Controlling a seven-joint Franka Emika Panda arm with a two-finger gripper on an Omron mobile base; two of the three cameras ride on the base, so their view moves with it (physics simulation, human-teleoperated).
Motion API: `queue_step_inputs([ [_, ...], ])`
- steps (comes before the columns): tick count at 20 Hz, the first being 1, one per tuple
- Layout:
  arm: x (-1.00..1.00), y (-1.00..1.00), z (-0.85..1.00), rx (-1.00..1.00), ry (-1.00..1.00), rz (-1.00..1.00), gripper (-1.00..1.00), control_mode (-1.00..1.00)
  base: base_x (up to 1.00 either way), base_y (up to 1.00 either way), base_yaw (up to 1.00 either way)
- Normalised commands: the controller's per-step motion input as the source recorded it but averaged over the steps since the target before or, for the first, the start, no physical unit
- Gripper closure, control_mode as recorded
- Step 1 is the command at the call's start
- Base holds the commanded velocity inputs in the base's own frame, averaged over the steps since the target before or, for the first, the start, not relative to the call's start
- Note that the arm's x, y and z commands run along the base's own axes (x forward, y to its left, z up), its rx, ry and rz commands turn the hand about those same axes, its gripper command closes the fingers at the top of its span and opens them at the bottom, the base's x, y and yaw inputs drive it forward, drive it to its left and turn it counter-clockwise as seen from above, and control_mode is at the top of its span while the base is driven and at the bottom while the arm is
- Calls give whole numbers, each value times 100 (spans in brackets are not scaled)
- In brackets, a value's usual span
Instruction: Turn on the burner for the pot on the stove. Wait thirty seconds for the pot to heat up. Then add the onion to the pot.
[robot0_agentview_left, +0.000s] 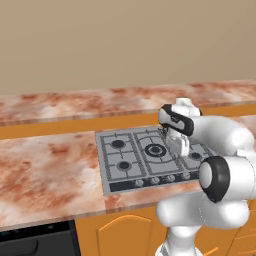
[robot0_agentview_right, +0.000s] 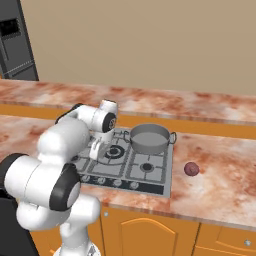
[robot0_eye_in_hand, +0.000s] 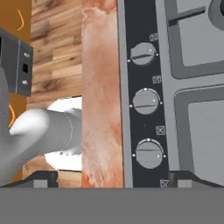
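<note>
The grey stove (robot0_agentview_left: 108, 170) (robot0_agentview_right: 159, 176) is set into the marbled counter. A shallow grey pot (robot0_agentview_right: 149, 138) stands on its back right burner, and the arm hides it in the left base view. The reddish-purple onion (robot0_agentview_right: 191, 169) lies on the counter to the right of the stove. My gripper (robot0_agentview_left: 179, 147) (robot0_agentview_right: 97, 149) (robot0_eye_in_hand: 113, 181) hangs open above the stove's front half, over the knob strip. In the hand view three round knobs sit in a row on the black strip (robot0_eye_in_hand: 143, 127); the nearest knob (robot0_eye_in_hand: 149, 153) lies just ahead of my wide-apart fingertips (robot0_eye_in_hand: 41, 179), untouched.
The marbled counter (robot0_agentview_left: 45, 170) stretches wide to the left of the stove, with a raised back ledge (robot0_agentview_right: 165, 107) behind it. Orange cabinet fronts (robot0_agentview_right: 150, 230) run below. A dark fridge (robot0_agentview_right: 15, 40) stands at the far left of the right base view.
</note>
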Motion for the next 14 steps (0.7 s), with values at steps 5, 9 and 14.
queue_step_inputs([
  [5,0,9,100,0,12,-5,-100,-100,0,0,0],
  [9,0,0,99,0,8,-5,-100,-100,0,0,0],
  [14,-2,-23,27,0,1,-37,-100,-100,0,0,0],
])
